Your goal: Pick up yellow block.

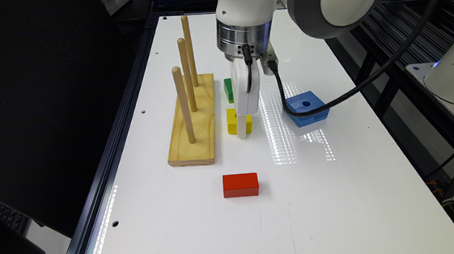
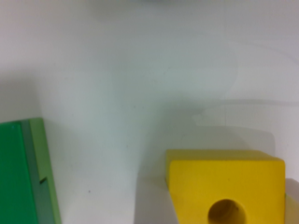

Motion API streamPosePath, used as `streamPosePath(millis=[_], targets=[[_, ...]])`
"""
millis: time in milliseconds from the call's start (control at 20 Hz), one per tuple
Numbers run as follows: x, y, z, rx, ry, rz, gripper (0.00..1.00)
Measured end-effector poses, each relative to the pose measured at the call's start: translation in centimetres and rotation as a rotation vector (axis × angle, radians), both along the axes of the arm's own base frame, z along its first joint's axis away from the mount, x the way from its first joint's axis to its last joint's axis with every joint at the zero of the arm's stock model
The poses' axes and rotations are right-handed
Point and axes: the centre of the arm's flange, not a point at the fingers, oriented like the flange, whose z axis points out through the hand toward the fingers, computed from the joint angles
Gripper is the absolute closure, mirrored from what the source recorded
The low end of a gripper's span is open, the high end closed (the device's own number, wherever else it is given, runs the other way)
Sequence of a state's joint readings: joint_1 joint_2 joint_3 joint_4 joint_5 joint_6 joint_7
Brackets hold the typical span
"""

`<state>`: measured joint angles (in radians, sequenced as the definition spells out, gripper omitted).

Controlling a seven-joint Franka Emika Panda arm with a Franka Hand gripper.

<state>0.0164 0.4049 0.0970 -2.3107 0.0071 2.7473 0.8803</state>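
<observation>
- Exterior view: gripper (image 1: 243, 131) down at the yellow block (image 1: 232, 121), mid-worktop, between peg stand (image 1: 191, 123) and blue block (image 1: 306, 108); red block (image 1: 240, 184) nearer the front edge. Glossy white worktop (image 1: 338, 199), dark surroundings.
- Wrist view: yellow block (image 2: 225, 185), holed top up, green block (image 2: 25, 172) beside; finger spread cannot be told. The gripper has already been told to close on the block.

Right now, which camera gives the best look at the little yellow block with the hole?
The wrist view: the yellow block is close up, its round hole plain. In the exterior view the yellow block is small, partly hidden behind the gripper.
</observation>
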Motion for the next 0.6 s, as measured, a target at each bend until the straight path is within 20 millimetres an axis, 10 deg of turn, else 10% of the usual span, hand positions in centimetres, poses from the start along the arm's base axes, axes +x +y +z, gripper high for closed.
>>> streamPosePath(millis=[600], targets=[[0.2,0.0,1.6,-0.003,-0.004,0.001,1.00]])
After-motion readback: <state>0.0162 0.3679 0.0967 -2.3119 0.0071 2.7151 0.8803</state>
